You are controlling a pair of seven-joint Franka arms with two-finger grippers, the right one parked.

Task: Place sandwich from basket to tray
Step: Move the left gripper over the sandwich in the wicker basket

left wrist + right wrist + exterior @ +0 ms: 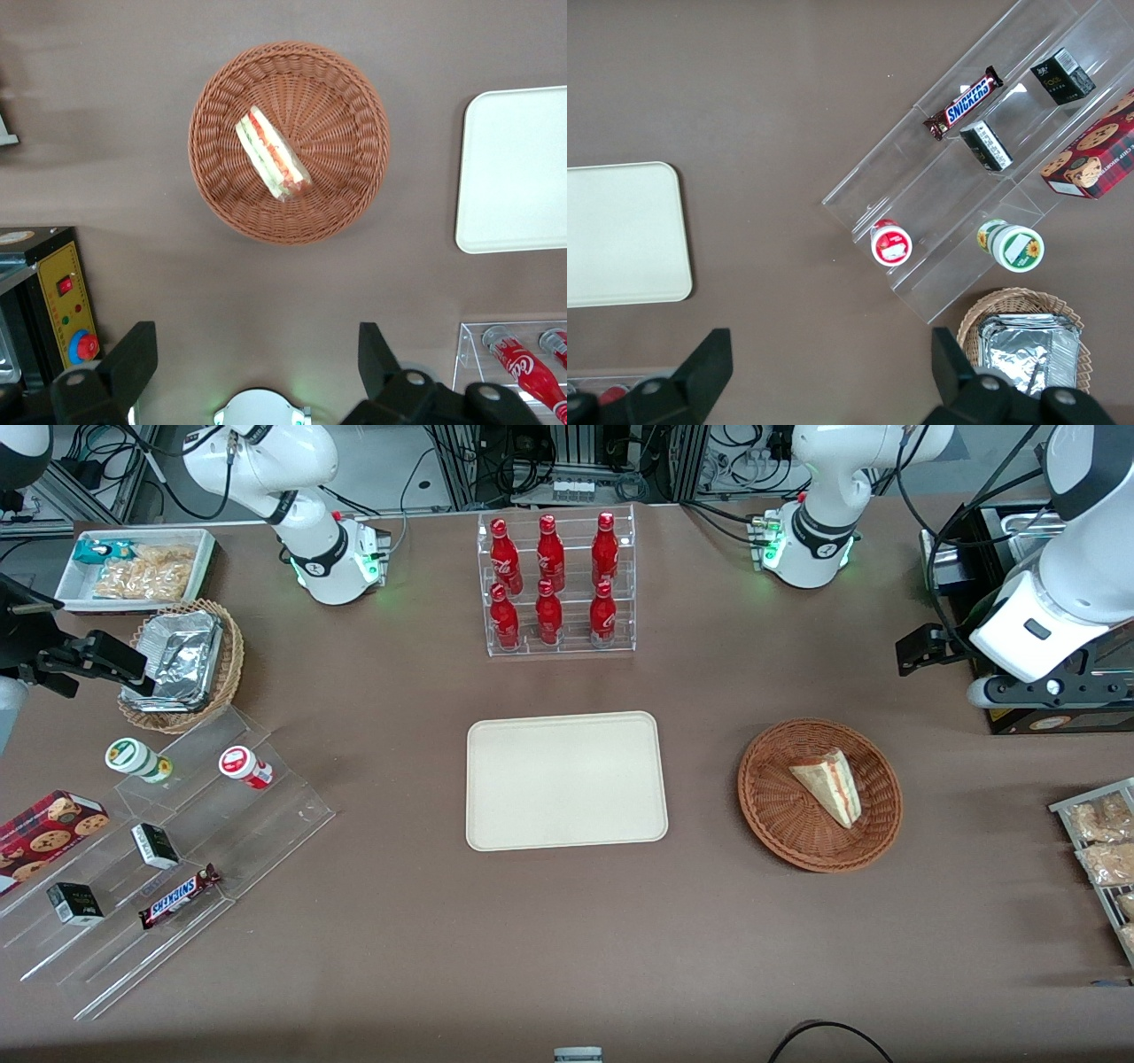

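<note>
The sandwich, a pale wedge with red and green layers, lies on its side in the round reddish-brown basket. The cream tray sits bare beside the basket, toward the parked arm's end of the table. My gripper hangs high above the table, farther from the front camera than the basket and toward the working arm's end. It is open wide, with nothing between its fingers.
A black box with a yellow panel stands close under my arm. A clear rack of red bottles stands farther back than the tray. Bagged snacks lie at the working arm's end. A clear stepped stand and foil-lined basket occupy the parked arm's end.
</note>
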